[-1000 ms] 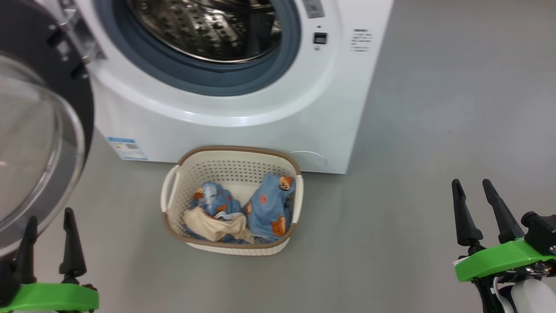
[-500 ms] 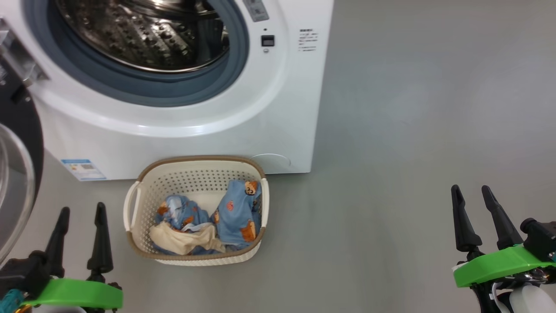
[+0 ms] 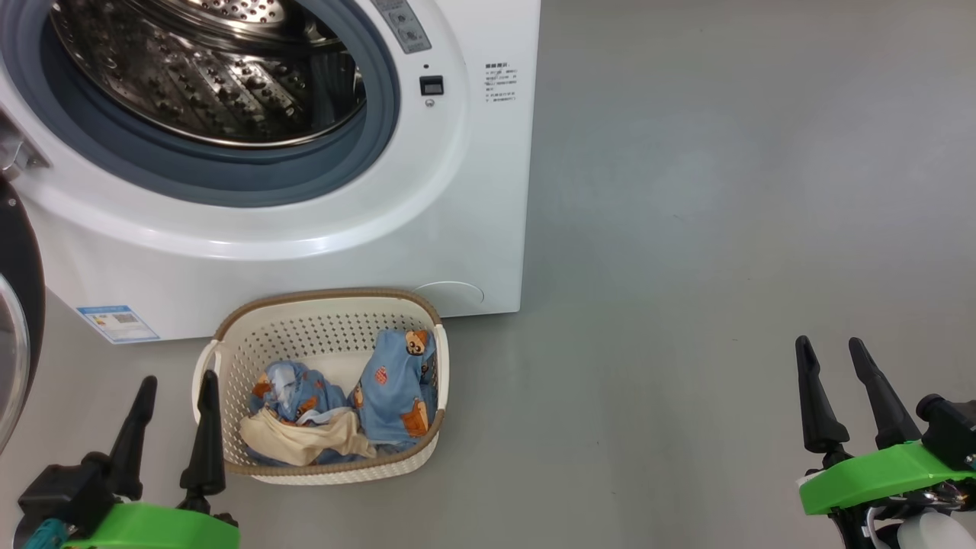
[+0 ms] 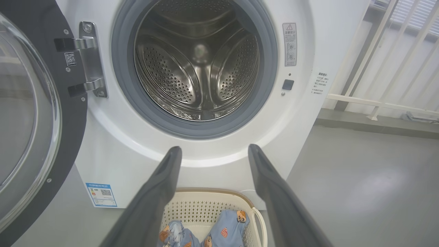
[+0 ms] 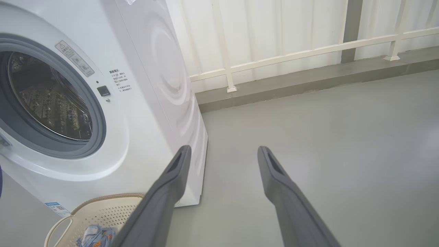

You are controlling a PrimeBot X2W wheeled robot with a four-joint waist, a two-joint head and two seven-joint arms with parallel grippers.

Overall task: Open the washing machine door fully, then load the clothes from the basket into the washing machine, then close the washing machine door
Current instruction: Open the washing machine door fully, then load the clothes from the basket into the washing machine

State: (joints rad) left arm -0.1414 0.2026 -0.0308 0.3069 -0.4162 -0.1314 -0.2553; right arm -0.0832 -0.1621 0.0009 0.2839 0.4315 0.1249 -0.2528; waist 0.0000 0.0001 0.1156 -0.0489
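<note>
Washing machine door (image 4: pixel 20 103) wide open, the left gripper (image 3: pixel 178 387) and right gripper (image 3: pixel 829 349) hang released, holding nothing — a low reach could catch the basket (image 3: pixel 328 293) rim, tipping the clothes (image 3: pixel 393 381) out.

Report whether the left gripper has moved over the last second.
Yes. Against the basket, the left gripper has shifted rightward: earlier a gap lay between them, now one finger overlaps the basket's left handle.

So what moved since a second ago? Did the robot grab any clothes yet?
Mostly the camera swung right, so everything slid left in the picture. The left gripper came closer to the basket, open and empty. Nothing grabbed: the clothes lie as before, the right gripper open too.
</note>
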